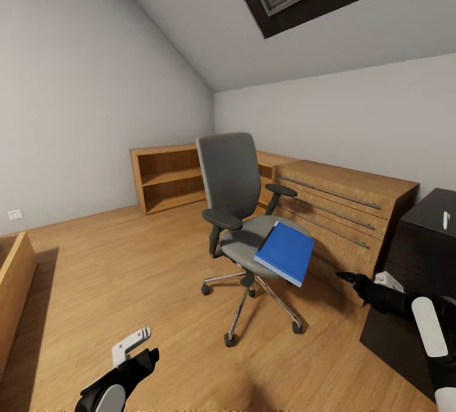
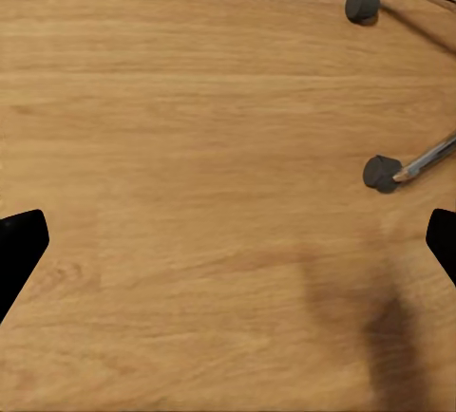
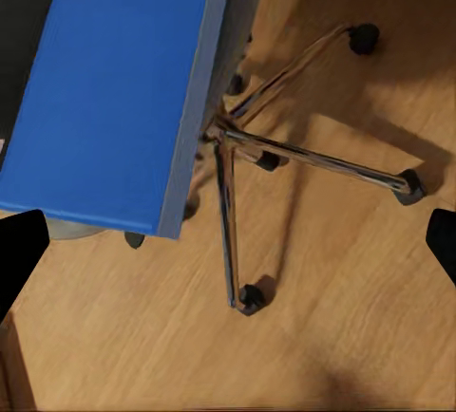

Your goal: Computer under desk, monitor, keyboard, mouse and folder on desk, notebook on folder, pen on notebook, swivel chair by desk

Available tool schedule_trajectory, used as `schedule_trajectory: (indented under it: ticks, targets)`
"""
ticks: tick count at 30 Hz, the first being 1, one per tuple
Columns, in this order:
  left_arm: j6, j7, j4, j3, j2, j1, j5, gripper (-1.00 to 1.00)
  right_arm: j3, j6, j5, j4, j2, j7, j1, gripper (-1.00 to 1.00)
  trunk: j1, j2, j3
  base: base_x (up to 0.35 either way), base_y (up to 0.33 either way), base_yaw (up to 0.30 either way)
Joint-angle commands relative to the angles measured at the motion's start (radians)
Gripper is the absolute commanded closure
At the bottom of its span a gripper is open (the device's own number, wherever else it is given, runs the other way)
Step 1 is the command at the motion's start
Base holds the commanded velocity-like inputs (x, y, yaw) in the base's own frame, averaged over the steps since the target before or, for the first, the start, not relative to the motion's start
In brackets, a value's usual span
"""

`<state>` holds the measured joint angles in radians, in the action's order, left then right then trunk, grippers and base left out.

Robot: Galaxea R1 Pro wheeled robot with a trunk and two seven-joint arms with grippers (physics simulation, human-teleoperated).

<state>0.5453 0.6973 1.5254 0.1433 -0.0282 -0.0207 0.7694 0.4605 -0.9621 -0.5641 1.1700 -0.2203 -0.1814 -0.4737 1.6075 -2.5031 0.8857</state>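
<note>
Wood floor point(image 2: 190, 146) under my open left pincer point(image 1: 136, 352); folder point(image 1: 285, 252) on swivel chair point(image 1: 244, 222), near open right pincer point(image 1: 345, 277).

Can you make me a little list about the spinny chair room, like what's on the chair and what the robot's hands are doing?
room: attic bedroom with wood floor and a skylight
swivel chair: upright on the floor, apart from the desk
folder: blue, lying on the chair seat, overhanging its front edge
pen: white, on the black desk
dresser: light wood, behind the chair
left gripper: jaws open, holding nothing, above bare floor
right gripper: jaws open, holding nothing, near the folder
</note>
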Motion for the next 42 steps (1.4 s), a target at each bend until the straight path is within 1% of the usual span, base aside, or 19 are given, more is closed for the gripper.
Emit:
schedule_trajectory:
  ticks: [1, 2, 3, 5, 10, 14, 19, 22, 23, 26, 27, 31, 32, 33, 36, 37, 40, 41, 42]
  targets:
    - [0.001, 0.01, 0.002, 0.002, -0.001, -0.001, 0.008, -1.0, 0.016, -0.003, -0.004, -0.009, 0.0, -0.011, 0.002, -1.0, 0.0, -0.001, 0.005, 0.0, 0.0, 0.0]
    - [0.001, 0.01, 0.003, 0.002, -0.001, -0.001, 0.008, -1.0, 0.031, -0.002, -0.015, -0.018, 0.0, -0.012, 0.004, -1.0, 0.001, -0.001, 0.009, 0.0, 0.0, 0.0]
    - [0.001, 0.01, 0.005, 0.002, -0.001, -0.001, 0.008, -1.0, 0.063, 0.0, -0.034, -0.034, 0.0, -0.018, 0.008, -1.0, 0.001, -0.001, 0.013, 0.0, 0.0, 0.0]
    - [0.001, 0.01, 0.006, 0.002, -0.001, -0.001, 0.008, -1.0, 0.091, 0.001, -0.047, -0.049, 0.0, -0.027, 0.01, -1.0, 0.002, -0.002, 0.021, 0.0, 0.0, 0.0]
    - [0.001, 0.01, 0.007, 0.002, -0.001, -0.001, 0.008, -1.0, 0.126, 0.004, -0.063, -0.098, -0.001, -0.068, 0.017, -1.0, 0.004, -0.003, 0.04, 0.0, 0.0, 0.0]
    - [0.001, 0.01, 0.007, 0.003, -0.001, -0.001, 0.008, -1.0, 0.138, 0.017, -0.068, -0.15, -0.003, -0.108, 0.02, -1.0, 0.006, -0.004, 0.055, 0.0, 0.0, 0.0]
    - [0.001, 0.01, 0.007, 0.005, 0.0, -0.001, 0.008, -1.0, 0.143, 0.051, -0.072, -0.22, -0.005, -0.178, 0.022, -1.0, 0.008, -0.005, 0.075, 0.0, 0.0, 0.0]
    - [0.001, 0.01, 0.007, 0.005, 0.0, -0.001, 0.008, -1.0, 0.144, 0.059, -0.071, -0.245, -0.008, -0.228, 0.021, -1.0, 0.01, -0.006, 0.086, 0.0, 0.0, 0.0]
    - [0.001, 0.01, 0.007, 0.005, 0.0, -0.001, 0.008, -1.0, 0.145, 0.062, -0.07, -0.261, -0.012, -0.262, 0.021, -1.0, 0.01, -0.006, 0.09, 0.0, 0.0, 0.0]
    - [0.001, 0.01, 0.006, 0.005, 0.0, -0.001, 0.008, -1.0, 0.145, 0.066, -0.067, -0.287, -0.018, -0.303, 0.022, -1.0, 0.011, -0.007, 0.102, 0.0, 0.0, 0.0]
    - [0.001, 0.01, 0.006, 0.005, 0.001, -0.001, 0.007, -1.0, 0.145, 0.067, -0.066, -0.313, -0.022, -0.329, 0.022, -1.0, 0.012, -0.007, 0.106, 0.0, 0.0, 0.0]
    - [0.001, 0.011, 0.004, 0.006, 0.001, -0.001, 0.007, -1.0, 0.144, 0.07, -0.066, -0.332, -0.025, -0.37, 0.023, -1.0, 0.014, -0.008, 0.121, 0.0, 0.0, 0.0]
    - [0.001, 0.011, 0.004, 0.006, 0.001, -0.001, 0.008, -1.0, 0.142, 0.073, -0.065, -0.334, -0.025, -0.397, 0.023, -1.0, 0.014, -0.008, 0.125, 0.0, 0.0, 0.0]
    - [0.001, 0.012, 0.001, 0.008, 0.001, -0.001, 0.008, -1.0, 0.134, 0.091, -0.046, -0.337, -0.026, -0.472, 0.025, -1.0, 0.015, -0.008, 0.129, 0.0, 0.0, 0.0]
    - [0.001, 0.012, 0.0, 0.008, 0.002, -0.001, 0.008, -1.0, 0.13, 0.111, -0.009, -0.338, -0.025, -0.531, 0.026, -1.0, 0.016, -0.009, 0.14, 0.0, 0.0, 0.0]
    - [0.001, 0.011, 0.0, 0.01, 0.002, -0.001, 0.008, -1.0, 0.126, 0.132, 0.04, -0.337, -0.024, -0.606, 0.027, -1.0, 0.016, -0.009, 0.144, 0.0, 0.0, 0.0]
    - [0.001, 0.009, -0.001, 0.01, 0.002, -0.001, 0.009, -1.0, 0.124, 0.145, 0.077, -0.337, -0.024, -0.659, 0.027, -1.0, 0.018, -0.01, 0.156, 0.0, 0.0, 0.0]
    - [0.001, 0.009, -0.002, 0.011, 0.004, -0.001, 0.01, -1.0, 0.123, 0.16, 0.109, -0.328, -0.023, -0.701, 0.027, -1.0, 0.018, -0.01, 0.16, 0.0, 0.0, 0.0]
    - [0.001, 0.01, -0.002, 0.012, 0.004, -0.001, 0.01, -1.0, 0.123, 0.163, 0.115, -0.316, -0.023, -0.715, 0.027, -1.0, 0.018, -0.01, 0.16, 0.0, 0.0, 0.0]
